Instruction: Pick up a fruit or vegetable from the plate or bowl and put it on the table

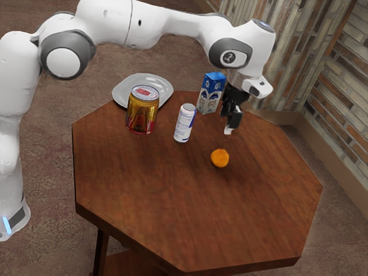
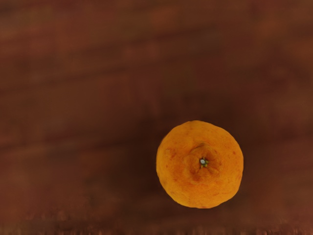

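An orange (image 1: pixel 219 158) rests on the bare wooden table (image 1: pixel 172 201). Higher up, and a little toward the exterior view's right, hangs my black gripper (image 1: pixel 229 125), apart from the fruit. From the hand's camera the same orange (image 2: pixel 199 165) is seen from above, stem end up, with brown wood around it. The pale grey plate (image 1: pixel 122 92) lies at the table's far edge, partly hidden behind the gold can; no fruit can be seen on its visible part.
A large gold-and-red can (image 1: pixel 142 112) stands in front of the plate. Nearer the orange is a slim white can (image 1: pixel 184 123), and a blue-and-white carton (image 1: pixel 211 93) stands close beside my hand. A brick wall (image 1: pixel 299 52) rises beyond the table.
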### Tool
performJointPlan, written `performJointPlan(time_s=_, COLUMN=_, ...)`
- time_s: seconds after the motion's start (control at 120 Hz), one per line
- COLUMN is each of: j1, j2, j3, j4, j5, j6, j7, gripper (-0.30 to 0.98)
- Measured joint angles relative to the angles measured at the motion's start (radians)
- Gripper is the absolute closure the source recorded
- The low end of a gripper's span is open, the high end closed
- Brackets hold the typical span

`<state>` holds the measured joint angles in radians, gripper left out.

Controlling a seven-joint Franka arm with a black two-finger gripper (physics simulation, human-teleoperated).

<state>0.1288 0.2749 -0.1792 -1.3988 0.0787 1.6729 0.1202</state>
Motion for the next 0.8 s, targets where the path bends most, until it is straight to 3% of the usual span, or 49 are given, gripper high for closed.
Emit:
performJointPlan(time_s=0.058, j1=0.427, j2=-0.176, j3=-0.315, j4=-0.034, j5=-0.002, j6=-0.062, j7=0.006, gripper=0.04)
performJointPlan(time_s=0.133, j1=0.968, j2=-0.361, j3=-0.616, j4=-0.046, j5=-0.016, j6=-0.144, j7=0.016, gripper=0.03)
performJointPlan(time_s=0.233, j1=1.272, j2=-0.418, j3=-0.880, j4=-0.047, j5=-0.049, j6=-0.217, j7=0.033, gripper=0.03)
performJointPlan(time_s=0.35, j1=1.354, j2=-0.409, j3=-0.976, j4=-0.039, j5=-0.068, j6=-0.267, j7=0.048, gripper=0.02)
performJointPlan(time_s=0.567, j1=1.358, j2=-0.409, j3=-0.988, j4=0.045, j5=-0.074, j6=-0.335, j7=0.070, gripper=0.02)
performJointPlan(time_s=0.717, j1=1.357, j2=-0.402, j3=-0.991, j4=0.269, j5=-0.029, j6=-0.409, j7=0.090, gripper=0.02)
performJointPlan(time_s=0.8, j1=1.355, j2=-0.376, j3=-1.000, j4=0.242, j5=-0.017, j6=-0.399, j7=0.101, gripper=0.02)
